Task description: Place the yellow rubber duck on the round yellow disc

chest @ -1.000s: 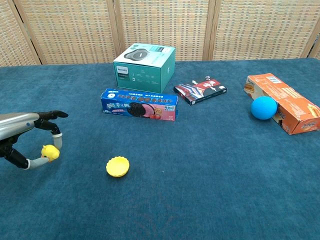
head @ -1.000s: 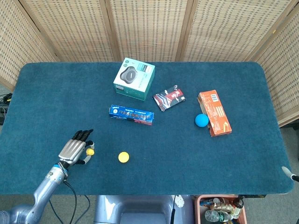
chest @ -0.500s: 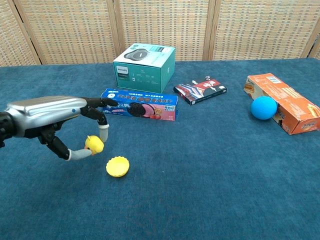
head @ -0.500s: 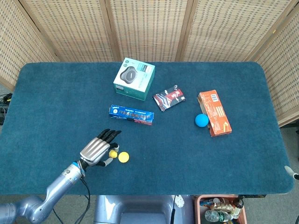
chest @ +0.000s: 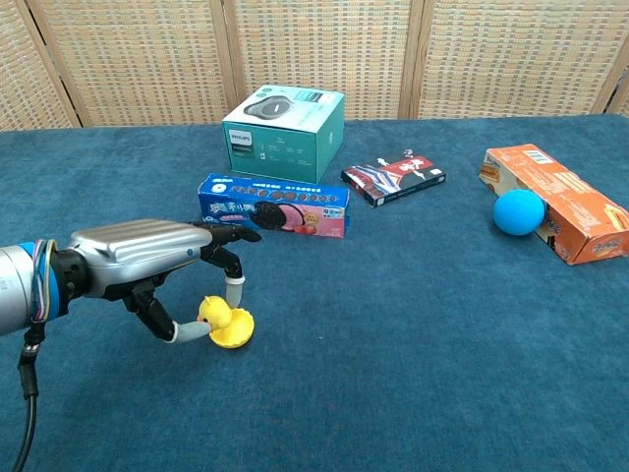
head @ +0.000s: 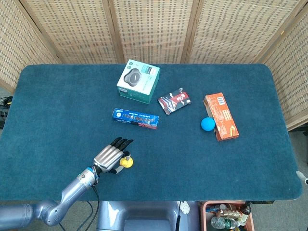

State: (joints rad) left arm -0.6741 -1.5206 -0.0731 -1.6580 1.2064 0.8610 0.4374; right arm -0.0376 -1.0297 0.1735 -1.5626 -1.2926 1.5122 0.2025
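My left hand (chest: 162, 258) pinches the small yellow rubber duck (chest: 214, 314) between thumb and a finger, the other fingers stretched forward. The duck sits at the left edge of the round yellow disc (chest: 234, 330), touching or just above it. From the head view most of the duck shows between the thumb and finger, and the disc (head: 126, 162) shows just to its right. My right hand shows only as a sliver at the lower right corner (head: 302, 177) of the head view; its fingers are hidden.
Behind the disc lies a blue cookie box (chest: 274, 206), with a teal speaker box (chest: 283, 133) further back. A red-black packet (chest: 393, 177), a blue ball (chest: 518, 211) and an orange carton (chest: 555, 201) lie to the right.
My left hand has carried the duck rightward from the table's left side to the disc.
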